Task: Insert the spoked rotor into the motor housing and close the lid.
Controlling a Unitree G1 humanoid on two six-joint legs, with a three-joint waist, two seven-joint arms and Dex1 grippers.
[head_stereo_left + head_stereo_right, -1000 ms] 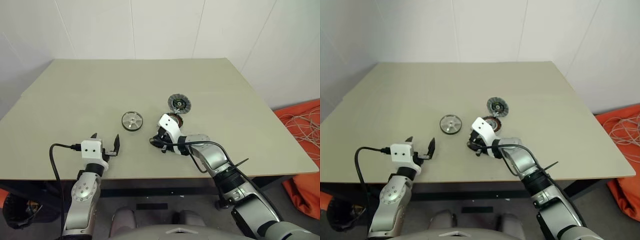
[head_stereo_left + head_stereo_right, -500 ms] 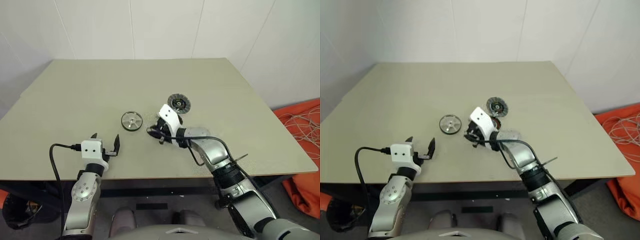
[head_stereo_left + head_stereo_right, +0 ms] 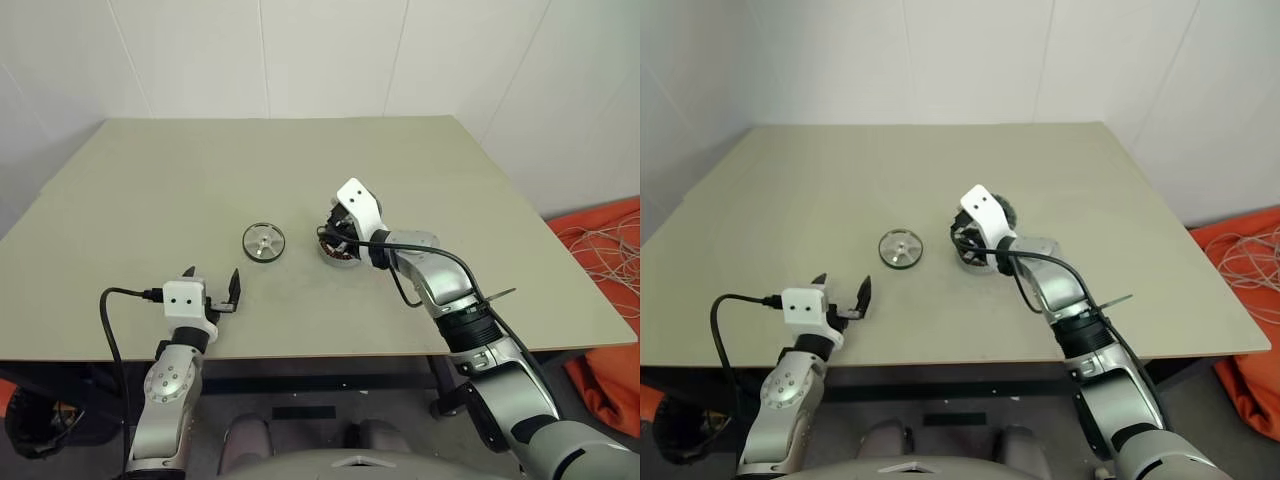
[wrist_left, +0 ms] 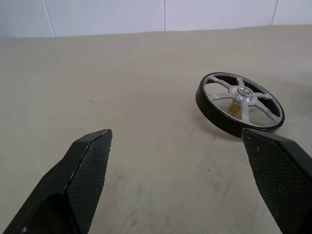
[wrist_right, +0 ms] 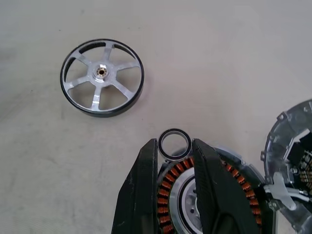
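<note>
On the beige surface (image 3: 150, 190), seen from the head cameras, the spoked rotor (image 3: 264, 241) lies flat near the middle, well apart from the left gripper (image 3: 212, 291), which hovers with its jaws spread wide at the near left edge. Just right of the rotor, the right gripper (image 3: 330, 238) hangs over the motor housing (image 3: 338, 252).

From the left wrist, the rotor (image 4: 240, 102) sits beyond the open fingers (image 4: 87, 168), empty surface between them.

From the right wrist, the narrow jaws pinch a small thin ring (image 5: 174, 144) edgewise above the housing's copper windings (image 5: 171, 181). The lid (image 5: 291, 148), joined at the housing's edge, lies folded open with its ribbed inside up. The rotor (image 5: 102, 77) rests untouched, spokes and central hub facing up.

The rotor looks rigid, smooth and probably fairly heavy for its size. Its dark outer rim seems the surest place to grip, across the diameter; polished spokes would likely slip.
</note>
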